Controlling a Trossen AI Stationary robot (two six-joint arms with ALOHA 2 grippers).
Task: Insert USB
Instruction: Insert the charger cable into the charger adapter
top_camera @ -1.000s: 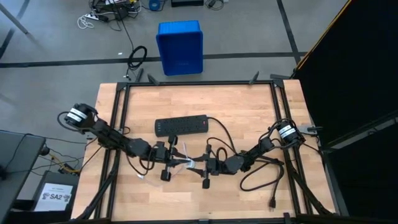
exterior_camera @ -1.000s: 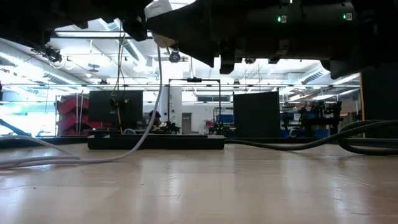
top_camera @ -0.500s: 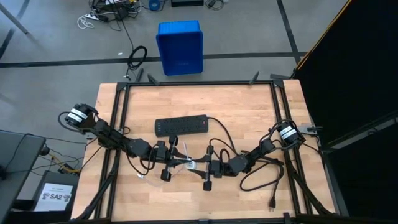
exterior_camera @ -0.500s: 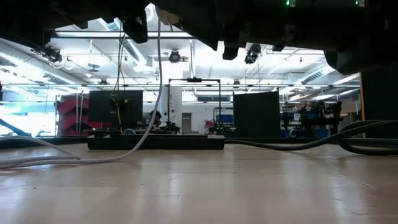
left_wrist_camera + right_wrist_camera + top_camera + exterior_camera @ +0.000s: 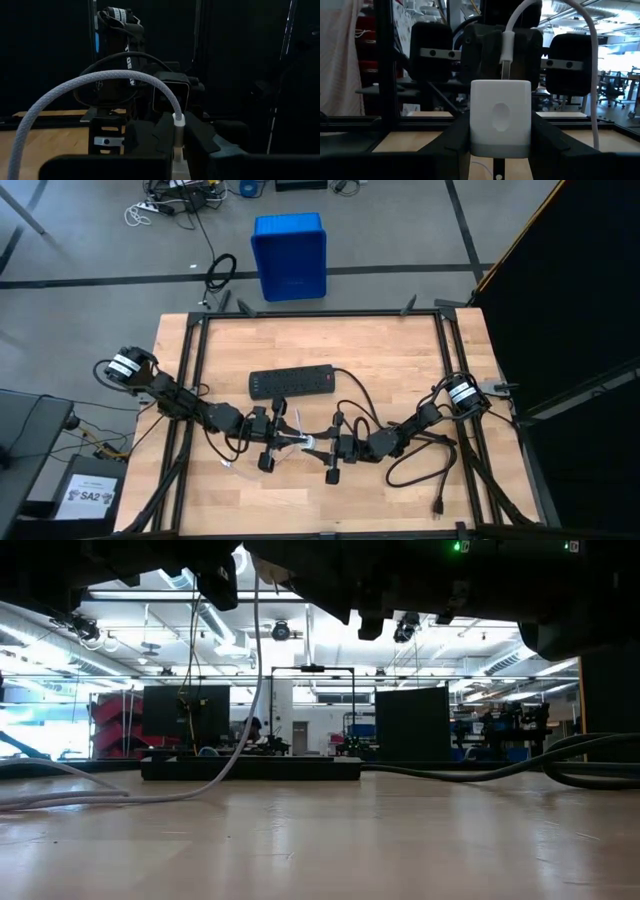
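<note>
Left of centre above the worktop (image 5: 400,350), grips the USB (image 5: 100,80) at its plug end with the left pincer (image 5: 283,439), closed tight on the plug body. Trails the rest of the whitish cable in an arch back over the wrist and down onto the worktop at the left. Points the plug's metal tip rightward at the white cube adapter (image 5: 500,117). Clamps that adapter squarely in the right pincer (image 5: 326,448), just right of centre, shut against its two side faces.

Against one second back:
- Shows the right pincer raised slightly.
- No longer shows the adapter at the top edge of the low view.

Reads, as a judgement, as a closing approach for mating, and places the task between alignment and insertion.

Puts the metal tip right at the adapter's far face in the right wrist view, in line with its middle. Cannot tell whether touching or already entered.

Calls next for a short, straight push along the plug axis. Risks a skewed tip catching on the port rim, or the plug slipping in the grip.

Leaves the power strip (image 5: 292,383) farther back and the thick black cord (image 5: 420,470) at the right, both clear of the pincers.
</note>
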